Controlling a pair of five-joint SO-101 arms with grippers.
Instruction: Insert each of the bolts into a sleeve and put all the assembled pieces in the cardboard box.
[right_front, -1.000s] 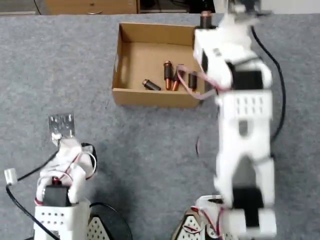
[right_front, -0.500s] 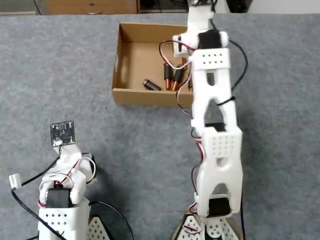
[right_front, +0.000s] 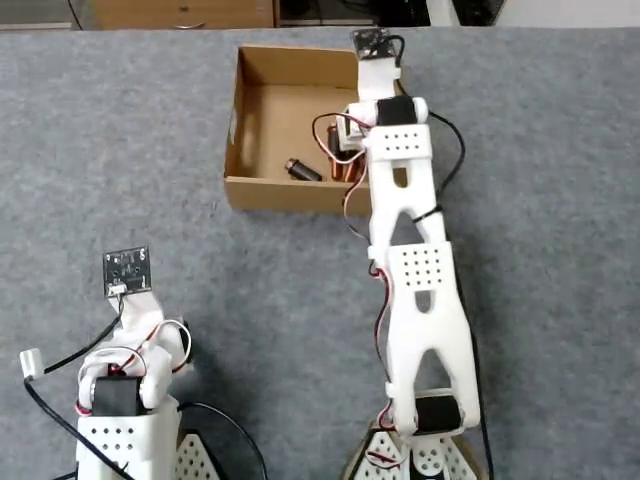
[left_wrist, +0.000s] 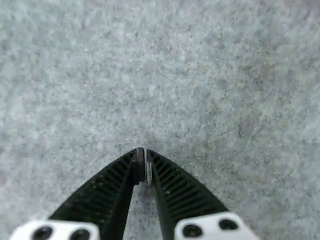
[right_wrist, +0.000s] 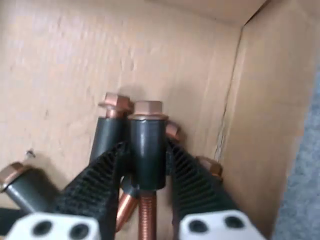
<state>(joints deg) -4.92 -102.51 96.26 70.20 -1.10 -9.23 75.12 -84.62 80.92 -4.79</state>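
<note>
My right gripper (right_wrist: 146, 160) is letting go of an assembled piece (right_wrist: 146, 150), a copper bolt in a black sleeve, inside the cardboard box (right_wrist: 60, 55) near its corner. Several other assembled pieces lie on the box floor beside it, one (right_wrist: 111, 125) right against that piece and another (right_wrist: 17, 182) off to the side. From above, the right arm (right_front: 400, 180) stretches over the box (right_front: 262, 192), hiding the gripper; several pieces show on the box floor. My left gripper (left_wrist: 145, 167) is shut with nothing in it, above bare carpet at the near left.
Grey carpet (right_front: 150, 120) covers the table around the box. The left arm (right_front: 125, 340) is folded back near the front left edge. A wooden cabinet (right_front: 180, 12) runs along the far edge.
The right arm swung left and lowered over the box, bringing its held piece down inside. The left arm barely shifted.
</note>
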